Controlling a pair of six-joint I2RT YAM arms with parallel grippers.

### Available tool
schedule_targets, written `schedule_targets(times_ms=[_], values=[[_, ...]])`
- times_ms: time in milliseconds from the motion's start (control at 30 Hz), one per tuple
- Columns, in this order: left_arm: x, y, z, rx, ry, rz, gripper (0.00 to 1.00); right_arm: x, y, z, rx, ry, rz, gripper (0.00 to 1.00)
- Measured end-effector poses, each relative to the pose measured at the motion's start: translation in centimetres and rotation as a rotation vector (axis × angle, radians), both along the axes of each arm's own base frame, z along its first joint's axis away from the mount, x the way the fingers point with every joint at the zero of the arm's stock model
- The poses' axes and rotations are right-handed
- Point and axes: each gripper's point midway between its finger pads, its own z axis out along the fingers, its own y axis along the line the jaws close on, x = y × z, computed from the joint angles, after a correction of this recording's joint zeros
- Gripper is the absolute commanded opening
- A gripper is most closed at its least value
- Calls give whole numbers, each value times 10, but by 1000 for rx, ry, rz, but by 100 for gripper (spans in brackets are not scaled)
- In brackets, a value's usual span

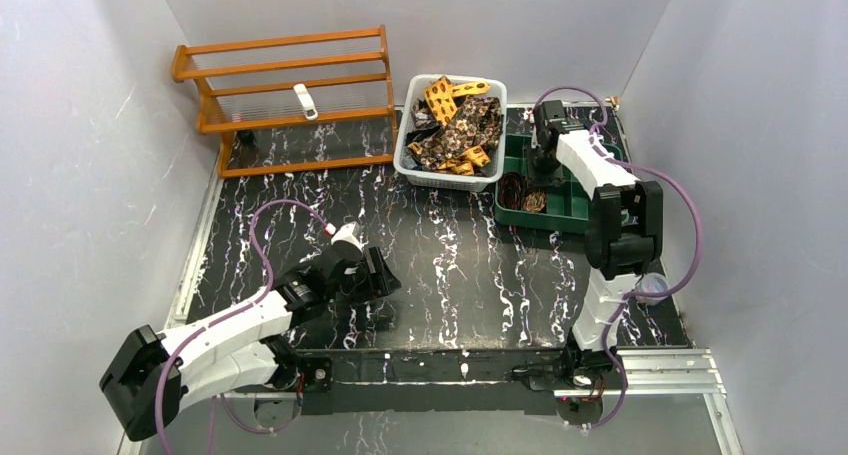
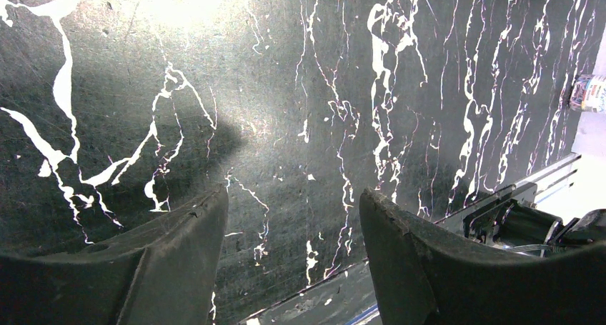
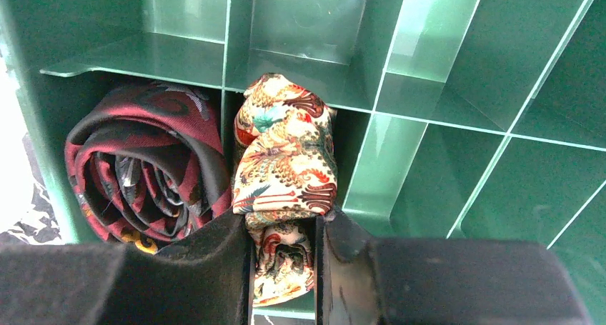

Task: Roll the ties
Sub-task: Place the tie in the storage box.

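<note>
The right pincer point(image 3: 284, 232) pinches a rolled cream-and-red tie point(image 3: 286, 153) in a green tray point(image 3: 464, 168) compartment — a coiled dark red tie point(image 3: 143, 175) sits next door. The left pincer point(image 2: 293, 225) gapes wide over the worktop point(image 2: 286, 89).

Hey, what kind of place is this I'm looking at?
Most likely a robot lab work cell, not a home: a left arm and right arm bolted to a metal rail by a black marbled table, plain white walls boxing it in, and a basket of ties beside a green divided tray.
</note>
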Motion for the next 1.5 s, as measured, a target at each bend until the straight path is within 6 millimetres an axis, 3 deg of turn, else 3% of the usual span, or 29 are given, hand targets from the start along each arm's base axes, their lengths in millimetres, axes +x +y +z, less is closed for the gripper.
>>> schedule_targets(times_ms=[467,600,700,767,1000,1300,1500], values=[[-1,0,-5,10,13,-3,64,4,0,-20,-14,58,0,9],[-1,0,-5,11,13,-3,64,-1,-1,-27,-19,99,1,15],[-2,1,-6,13,16,-3,64,-3,-1,-31,-28,131,3,26],[-2,1,-6,13,16,-3,64,-3,-2,-31,-29,138,3,36],[-2,0,-6,8,14,-5,64,-3,-1,-26,-31,141,11,55],[-3,-1,-6,4,19,-12,63,-3,1,-21,-29,143,13,62],[-4,-2,-10,3,25,-16,63,2,1,-7,-27,119,14,67]])
